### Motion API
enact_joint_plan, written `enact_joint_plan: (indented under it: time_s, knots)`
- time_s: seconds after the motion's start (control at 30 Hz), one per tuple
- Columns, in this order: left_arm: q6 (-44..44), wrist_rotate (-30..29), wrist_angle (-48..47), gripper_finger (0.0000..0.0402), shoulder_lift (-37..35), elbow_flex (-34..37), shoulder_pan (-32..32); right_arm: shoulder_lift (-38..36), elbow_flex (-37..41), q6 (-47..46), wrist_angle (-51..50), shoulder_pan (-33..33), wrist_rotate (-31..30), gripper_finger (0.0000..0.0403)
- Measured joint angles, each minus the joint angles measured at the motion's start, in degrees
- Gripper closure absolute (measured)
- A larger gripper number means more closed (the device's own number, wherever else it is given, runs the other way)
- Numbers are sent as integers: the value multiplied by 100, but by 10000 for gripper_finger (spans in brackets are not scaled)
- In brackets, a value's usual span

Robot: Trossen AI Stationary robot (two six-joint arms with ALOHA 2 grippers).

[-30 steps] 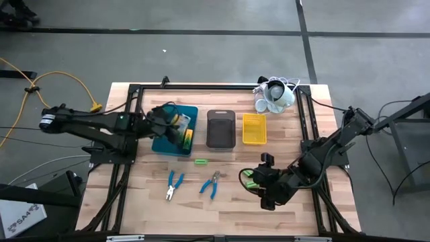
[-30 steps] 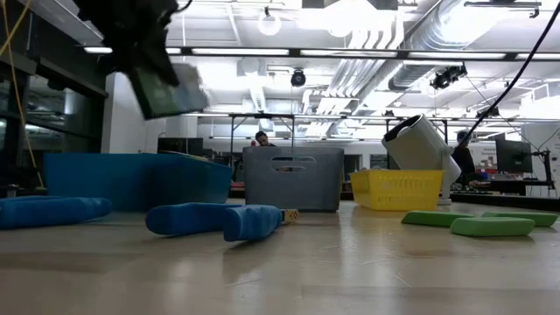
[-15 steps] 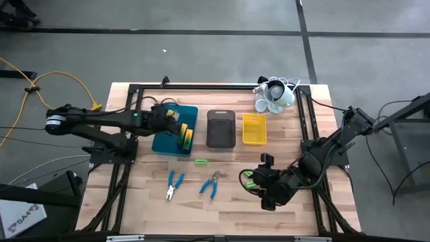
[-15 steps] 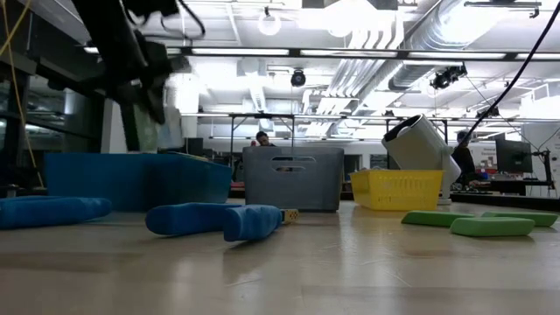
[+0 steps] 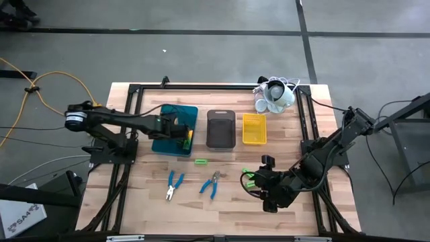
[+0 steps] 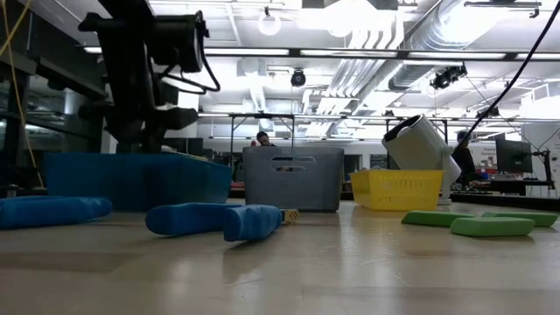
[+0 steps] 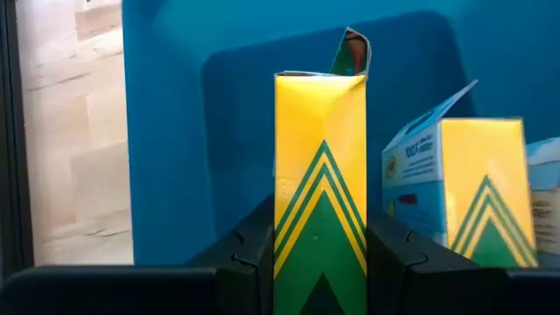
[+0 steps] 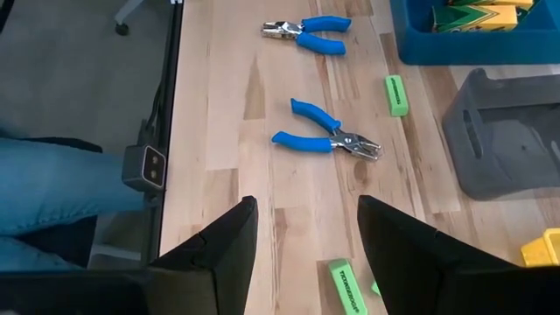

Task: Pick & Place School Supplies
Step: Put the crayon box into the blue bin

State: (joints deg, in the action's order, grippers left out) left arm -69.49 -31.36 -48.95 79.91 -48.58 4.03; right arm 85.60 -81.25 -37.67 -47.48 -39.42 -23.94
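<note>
Reaching in from the table's left edge, the left arm stretches almost flat across to the teal tray (image 5: 176,115), where the left gripper (image 5: 176,129) sits low inside it, its two dark fingers (image 7: 249,258) clamped on the sides of a yellow-and-green box (image 7: 320,188) that stands upright between them with its top flap ajar. Just beside that box in the tray stands a second box (image 7: 455,188), yellow and green on one face and pale blue on another. In front of the tray a green stick (image 5: 200,161) lies on the bare wood, and nearer the front edge the two blue-handled pliers (image 5: 175,184) and (image 5: 212,183) lie side by side but apart. The grey tray (image 5: 221,128) and then the yellow tray (image 5: 254,128) follow in the same row, with the white cup cluster (image 5: 274,95) behind them at the far corner. The right arm folds back from the right edge and angles down toward the front of the table, its right gripper (image 5: 267,181) high over the wood with the jaws standing wide apart and holding nothing; more green sticks (image 5: 248,179) lie just beside it.
</note>
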Motion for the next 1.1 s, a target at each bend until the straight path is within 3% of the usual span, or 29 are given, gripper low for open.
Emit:
enact_joint_plan:
  time_s: [0.57, 1.1]
  knots:
    - [-256, 357, 166, 280, 55, 0, 0, 4, 0, -4, -4, 0, 7, 213]
    - [76, 351, 161, 277, 55, 0, 0, 7, 0, -9, 0, 0, 35, 213]
